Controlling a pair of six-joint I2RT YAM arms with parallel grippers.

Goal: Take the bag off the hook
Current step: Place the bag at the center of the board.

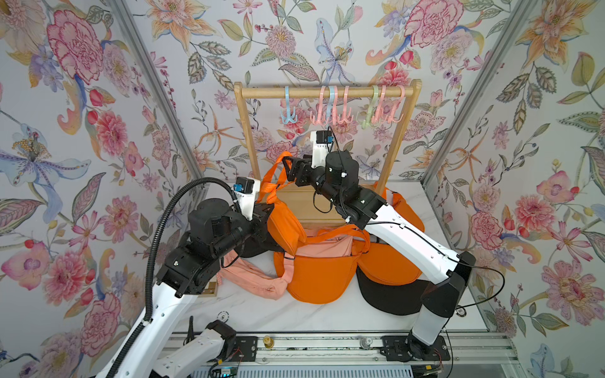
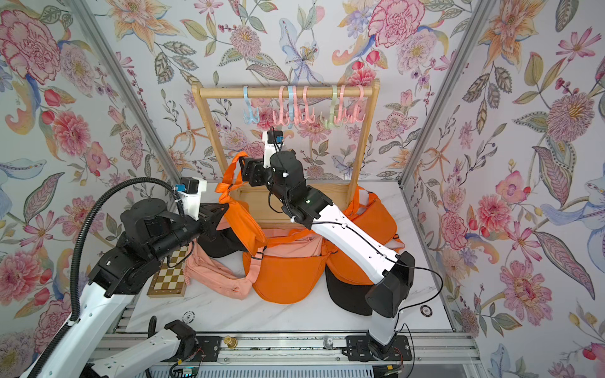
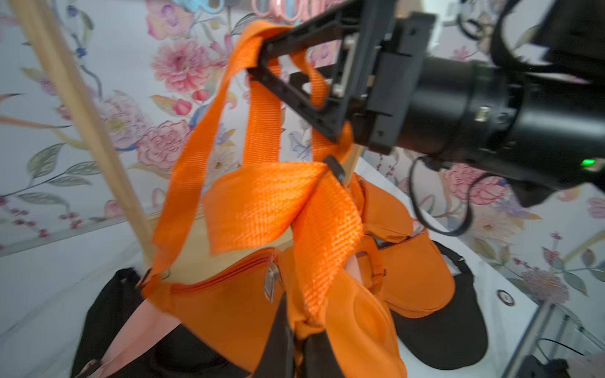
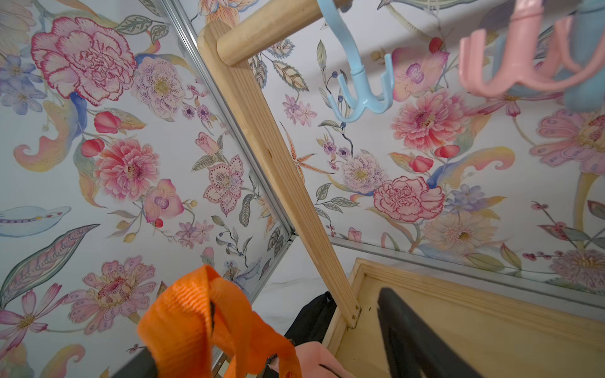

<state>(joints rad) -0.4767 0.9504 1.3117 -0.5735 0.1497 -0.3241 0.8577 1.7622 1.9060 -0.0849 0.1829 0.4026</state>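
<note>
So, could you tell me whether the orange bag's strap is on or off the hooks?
Off: every hook on the rail hangs bare, and the strap loops below them over one finger of the open right gripper.

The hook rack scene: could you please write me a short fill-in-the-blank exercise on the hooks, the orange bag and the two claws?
1. The pastel hooks on the wooden rail carry ___ bags.
2. The orange strap is looped over a finger of the right claw, whose jaws stand ___.
3. The left claw is ___ on the orange bag.

Missing words: no; open; shut.
</note>
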